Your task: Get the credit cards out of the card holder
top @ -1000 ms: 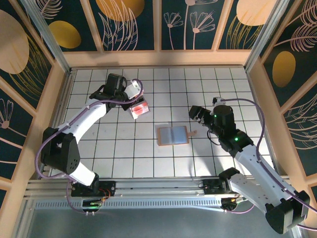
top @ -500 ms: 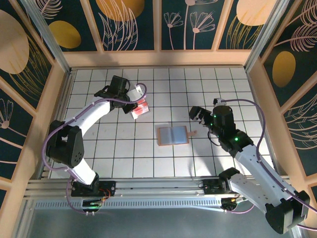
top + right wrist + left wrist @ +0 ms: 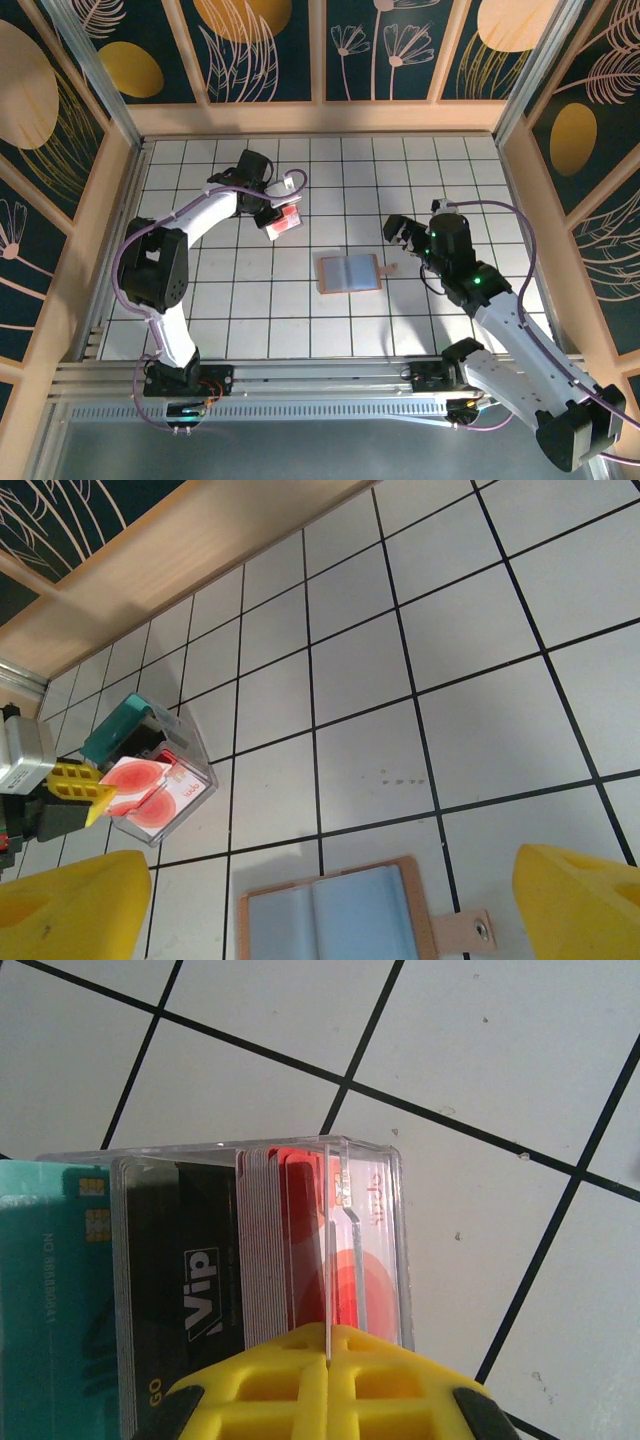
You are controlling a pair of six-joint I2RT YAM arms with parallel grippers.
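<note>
Cards [image 3: 190, 1280] in clear case [image 3: 382, 1222], well apart from card holder [image 3: 349, 272]

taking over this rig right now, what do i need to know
Left hand: shut on a card, lowering it into a clear case holding the stack of cards, up and left of the card holder.
Right hand: open, empty, hovering just right of the card holder.
Card holder: lies open and flat between the arms, blue-grey inside up, no cards visible in it.
Done: cards appear to be out.
Left: probably just set the card down in the case and release.
</note>
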